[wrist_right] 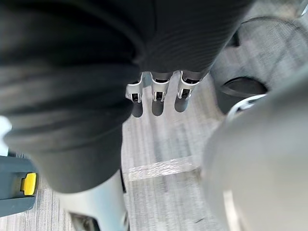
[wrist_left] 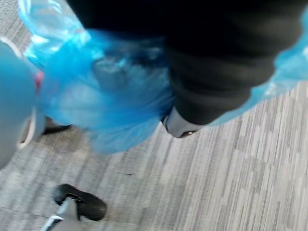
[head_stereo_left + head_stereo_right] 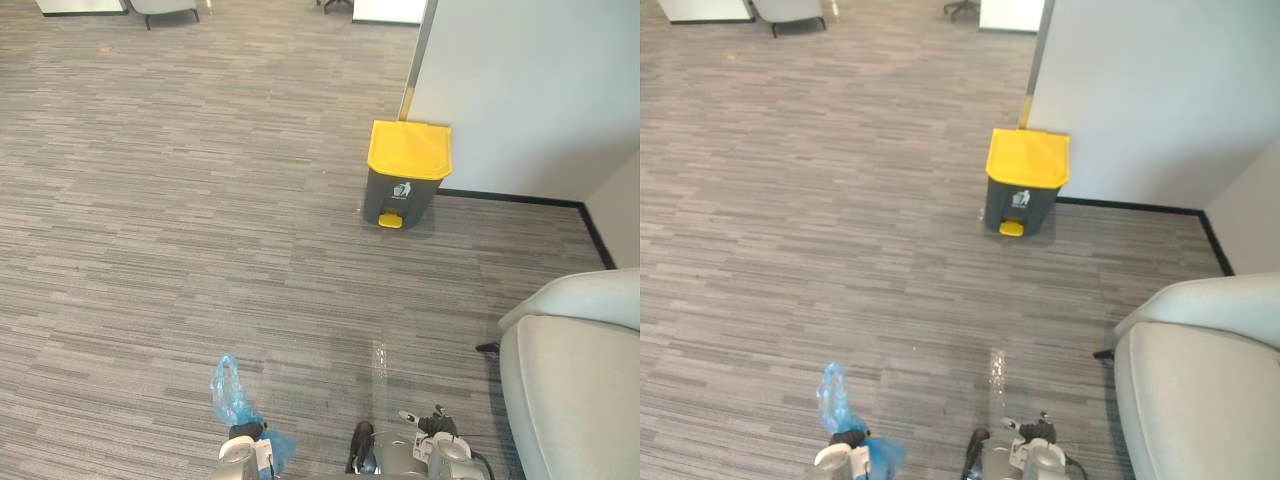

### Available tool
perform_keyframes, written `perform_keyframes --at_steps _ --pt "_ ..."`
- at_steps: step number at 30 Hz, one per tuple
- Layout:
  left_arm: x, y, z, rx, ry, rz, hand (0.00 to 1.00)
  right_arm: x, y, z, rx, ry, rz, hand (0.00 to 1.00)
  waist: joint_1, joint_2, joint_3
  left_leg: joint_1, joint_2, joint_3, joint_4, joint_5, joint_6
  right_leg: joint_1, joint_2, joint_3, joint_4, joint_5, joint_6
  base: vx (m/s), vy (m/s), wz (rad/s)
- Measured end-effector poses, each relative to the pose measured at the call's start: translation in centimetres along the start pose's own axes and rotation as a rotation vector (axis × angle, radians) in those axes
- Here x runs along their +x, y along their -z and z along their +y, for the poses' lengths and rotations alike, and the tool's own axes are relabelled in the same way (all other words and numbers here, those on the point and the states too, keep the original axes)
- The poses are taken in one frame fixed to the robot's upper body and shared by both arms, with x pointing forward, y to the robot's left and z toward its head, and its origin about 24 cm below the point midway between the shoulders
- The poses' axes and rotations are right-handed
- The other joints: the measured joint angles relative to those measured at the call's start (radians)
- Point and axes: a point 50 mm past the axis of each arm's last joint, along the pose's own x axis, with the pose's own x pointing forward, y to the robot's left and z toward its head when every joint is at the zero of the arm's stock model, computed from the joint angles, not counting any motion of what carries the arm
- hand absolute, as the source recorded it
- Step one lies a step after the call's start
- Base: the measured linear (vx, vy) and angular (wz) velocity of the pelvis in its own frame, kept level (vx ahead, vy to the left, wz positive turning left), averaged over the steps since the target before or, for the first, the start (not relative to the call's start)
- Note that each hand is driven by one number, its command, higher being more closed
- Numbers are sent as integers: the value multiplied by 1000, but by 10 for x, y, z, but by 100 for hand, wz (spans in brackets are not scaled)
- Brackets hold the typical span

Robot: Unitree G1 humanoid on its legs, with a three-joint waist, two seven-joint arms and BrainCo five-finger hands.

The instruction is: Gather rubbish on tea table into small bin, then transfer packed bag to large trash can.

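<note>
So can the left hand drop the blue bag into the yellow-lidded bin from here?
Probably not yet. The left hand holds the bag close in, while the bin stands well ahead by the wall, lid shut. Only bare carpet lies between.

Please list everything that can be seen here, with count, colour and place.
trash can: one, grey with yellow lid and pedal, lid shut, against the wall ahead
bag: one, blue plastic, at the left hand
armchair: one, pale grey, on the robot's right
floor: grey striped carpet
wall: white, ahead on the right
left hand: one, low left, with the bag
right hand: one, low, fingers relaxed, holding nothing
</note>
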Motion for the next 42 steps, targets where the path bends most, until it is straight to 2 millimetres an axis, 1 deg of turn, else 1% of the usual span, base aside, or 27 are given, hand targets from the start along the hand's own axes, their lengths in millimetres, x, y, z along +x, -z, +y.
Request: perform_keyframes --at_steps 1,4,6,8,9,10,12,14,17,18,19,20,23,25,26,27,28,29,31,33,35,36,37,38,39,41,42 --pt "0 -2 -1 -5 5 -10 100 -1 1 4 -13 -13 1 0 9 4 8 -69 32 -31 189 0 -8 62 21 22 -35 -8 -12 479 -39 -45" --pt "-1 -7 2 -28 -3 -35 100 -1 0 11 -47 -39 5 0 32 -8 24 -166 53 -24 339 -28 39 170 30 92 -91 -38 -10 365 66 -75" --pt "-1 -13 3 -40 1 -59 100 -1 -2 12 -48 -43 -2 0 43 -16 29 -250 52 -2 234 -56 67 222 12 144 -113 -44 0 420 188 -80" --pt "0 -18 4 -53 -4 -80 100 -1 -3 11 -43 -36 -4 0 50 -24 36 -287 30 6 -6 -37 76 269 -29 183 -131 -70 53 438 284 -72" --pt "-1 -16 4 -50 -3 -76 100 -1 -1 9 -44 -29 1 0 50 -18 32 -283 16 -7 -147 20 72 285 -38 199 -133 -86 83 376 329 -60" --pt "-1 -14 5 -54 -7 -70 100 -1 4 6 -49 -20 16 0 54 -11 18 -276 1 -36 -213 127 53 299 -49 233 -130 -112 124 303 281 -23" --pt "1 -25 7 -52 -21 -103 100 -2 9 6 -65 -28 32 0 47 -61 -14 -277 -60 -18 -233 105 75 302 -99 246 -151 -88 124 417 286 12" --pt "1 -25 4 -52 -20 -99 100 -1 6 5 -50 -19 26 0 60 -65 -15 -256 -73 14 -206 59 95 299 -124 280 -120 -53 145 455 313 -22" --pt "-1 -14 2 -29 -12 -70 100 -1 -1 8 -54 -30 -1 0 61 -55 -12 -125 -99 89 -261 3 114 180 -167 361 194 17 210 306 208 -61" --pt "-1 -15 2 -11 -8 -74 100 -1 0 7 -59 -30 2 0 55 -48 -6 -70 -107 101 -291 -8 117 90 -174 382 393 59 226 329 166 -33" --pt "-1 -15 2 -5 -8 -73 100 -1 1 6 -60 -30 5 0 46 -41 -1 -17 -108 113 -314 -22 115 18 -170 378 534 38 208 374 148 -27" --pt "-1 -14 2 -3 -8 -70 100 -1 5 5 -61 -26 14 0 46 -37 2 11 -108 120 -329 -27 111 -16 -168 362 577 25 195 364 88 -30" --pt "1 -14 3 8 -9 -59 100 -1 -2 5 -56 -26 -15 0 36 -42 5 114 -108 142 -394 -48 94 -150 -157 234 566 -30 147 329 -7 -16" --pt "1 -11 2 12 -7 -43 100 -1 -4 6 -56 -27 -21 0 26 -46 8 167 -106 141 -438 -47 94 -177 -131 155 417 -40 124 348 -105 12" --pt "1 -9 2 18 -6 -35 100 -1 -4 6 -58 -28 -21 0 20 -51 12 193 -111 129 -463 -48 92 -171 -97 139 251 2 117 361 -159 42" --pt "2 -9 7 34 -15 -36 100 -1 -1 4 -59 -23 -7 0 13 -76 15 214 -144 86 -481 -52 80 -161 -74 166 102 95 74 375 -164 44" --pt "2 -7 2 34 -4 -24 100 0 -1 2 -57 -18 -6 0 7 -63 19 226 -135 61 -486 -60 68 -151 -66 159 119 82 61 399 -156 20" --pt "0 0 -3 38 10 1 100 5 -11 -5 -78 6 -28 0 13 -17 23 233 -107 1 -491 -49 55 -142 -47 150 130 55 57 383 -145 -4" --pt "-1 2 -6 53 18 4 100 5 -12 -9 -70 21 -29 0 9 10 26 235 -88 -45 -466 -41 42 -133 -42 126 158 -16 48 413 -191 18" --pt "0 -3 -7 59 25 -12 100 5 -8 -10 -69 25 -19 0 -4 7 27 148 -49 -100 -253 -35 32 -68 -39 87 125 -51 55 345 -215 63" --pt "0 -6 -9 62 33 -26 100 3 -3 -10 -75 25 -5 0 3 3 28 21 -10 -147 32 30 -42 2 -27 67 71 -55 50 269 -130 32" --pt "-1 -7 -7 55 27 -37 100 3 -3 -5 -90 9 -9 0 14 1 30 -76 22 -158 231 50 -59 56 -11 66 30 -65 36 317 -59 -16" --pt "-1 -10 -7 51 27 -54 100 2 -2 -1 -99 -4 -6 0 24 -4 34 -137 34 -151 309 28 -29 103 -5 69 -2 -76 23 391 -10 -25" --pt "-2 -12 -7 50 27 -60 100 1 -1 0 -100 -8 -3 0 26 -6 34 -160 34 -143 315 17 -14 120 -4 72 -16 -76 23 330 38 -32" --pt "-2 -16 -7 46 28 -77 100 0 0 3 -99 -17 -1 0 29 -16 39 -198 34 -96 269 -14 24 165 -7 90 -49 -66 39 375 90 -43" --pt "-2 -18 -8 43 29 -89 100 0 -1 6 -93 -22 -5 0 43 -19 38 -214 19 -39 39 -28 46 206 -18 128 -81 -63 55 321 148 -66" --pt "-2 -18 -8 43 30 -88 100 0 -1 6 -92 -22 -7 0 47 -15 34 -213 -2 -45 -133 11 66 219 -24 150 -88 -70 84 355 239 -71"
